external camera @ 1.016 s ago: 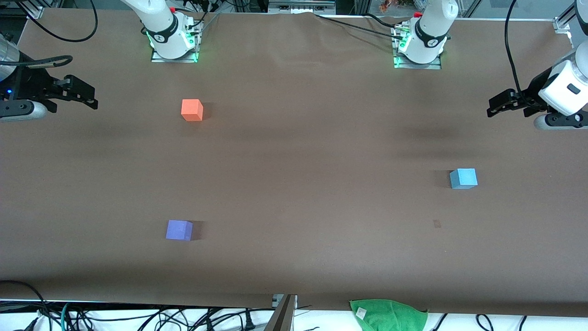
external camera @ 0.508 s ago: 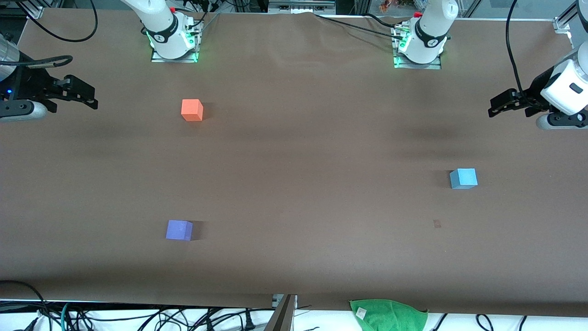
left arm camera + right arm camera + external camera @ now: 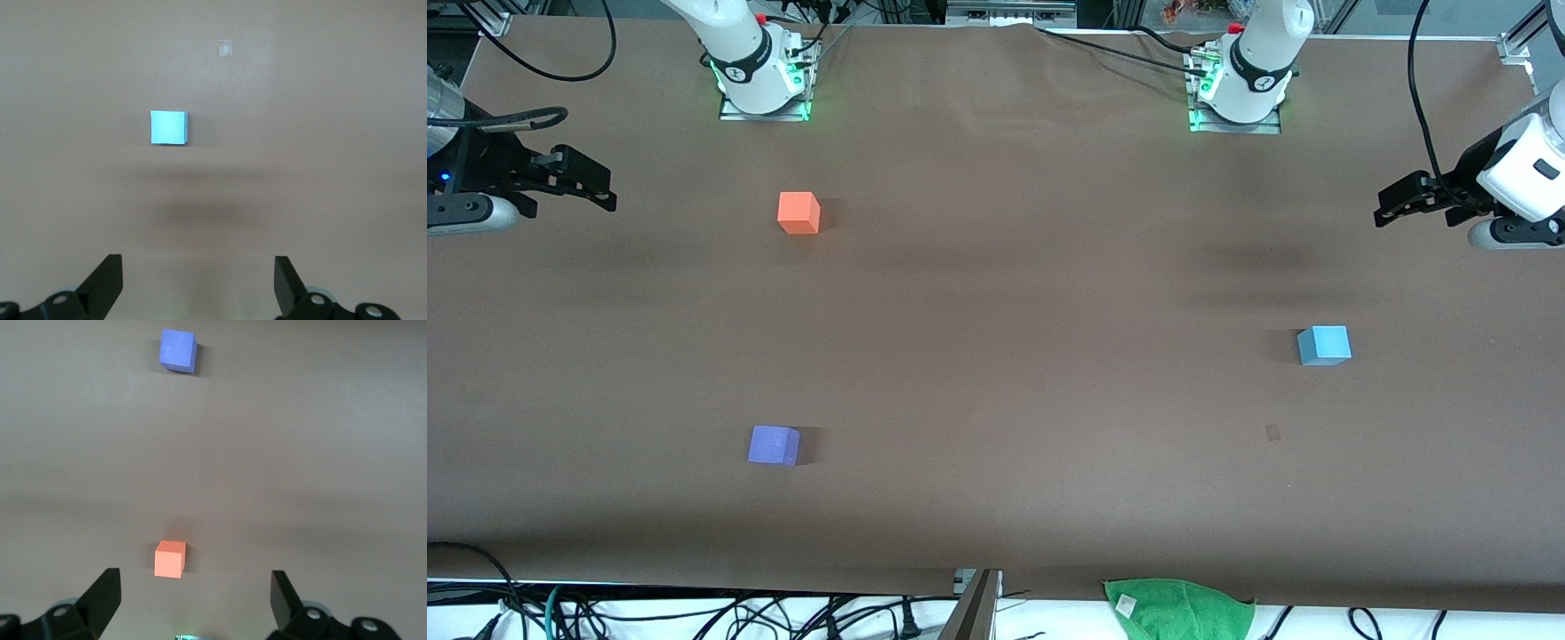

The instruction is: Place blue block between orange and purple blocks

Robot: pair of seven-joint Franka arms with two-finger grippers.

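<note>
A green cloth (image 3: 1181,606) lies nearest the front camera, off the edge of the table (image 3: 996,498), toward the left arm's end. Next on the table comes the purple block (image 3: 774,444), toward the right arm's end, sitting flat with one face up. Farther from the camera, and well apart toward the left arm's end, the blue block (image 3: 1324,345) rests flat on the brown cover, a cube with no long axis, its sides turned slightly off the table's edges; a small pale scrap (image 3: 1272,432) lies near it, closer to the camera. Farther still is the orange block (image 3: 799,212), roughly in line with the purple one toward the right arm's end, the stretch of table between them bare. The left tool (image 3: 1392,202) hangs over the table's end beside the blue block's side, its fingers (image 3: 107,283) spread wide apart and holding nothing. The right tool (image 3: 596,182) hangs over the other end of the table, its fingers (image 3: 103,593) likewise spread apart and empty, with the orange and purple blocks in its wrist view.
</note>
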